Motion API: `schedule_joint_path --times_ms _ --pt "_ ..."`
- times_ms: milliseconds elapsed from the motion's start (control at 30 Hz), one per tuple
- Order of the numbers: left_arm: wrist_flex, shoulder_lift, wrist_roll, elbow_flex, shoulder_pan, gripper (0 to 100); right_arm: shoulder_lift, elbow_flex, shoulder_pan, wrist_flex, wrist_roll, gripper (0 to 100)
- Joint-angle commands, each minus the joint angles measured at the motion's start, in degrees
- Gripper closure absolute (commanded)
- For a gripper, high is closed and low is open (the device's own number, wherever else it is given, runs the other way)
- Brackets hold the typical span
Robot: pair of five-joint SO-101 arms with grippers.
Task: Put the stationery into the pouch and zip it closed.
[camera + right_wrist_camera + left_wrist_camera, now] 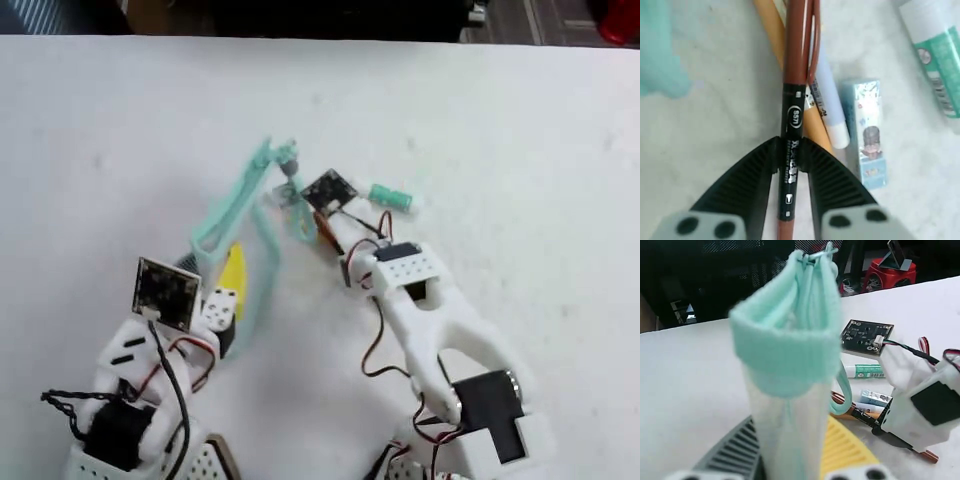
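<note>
The mint-green pouch with see-through sides lies left of centre, its zipper pull at the far end. My left gripper is shut on the pouch's near end; in the left wrist view the pouch stands between the grey and yellow fingers. My right gripper is shut on a brown-and-black pen in the stationery pile just right of the pouch. Beside the pen lie an orange pencil, a pale blue pen, a boxed eraser and a green glue stick.
The glue stick lies right of the right gripper. The right arm's body stretches from the near right edge toward the centre. The left arm's base sits at the near left. White tabletop stretches open to the far side.
</note>
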Motion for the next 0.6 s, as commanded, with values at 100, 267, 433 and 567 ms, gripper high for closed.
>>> schedule_joint_path --times_ms 100,267,433,567 --pt "-1.0 -0.1 -0.7 -0.1 0.4 84 -2.7 -1.1 0.6 -0.1 -0.5 98.2" --pt "0.2 -0.1 -0.7 -0.4 0.3 81 -2.8 -1.1 0.4 -0.1 -0.5 98.2" --pt "0.3 -0.1 -0.8 -0.4 0.3 81 -7.2 -1.1 0.9 2.4 -0.5 98.2" --pt "0.4 -0.1 -0.8 -0.6 0.3 81 -18.8 -1.2 2.6 8.0 -3.5 98.2"
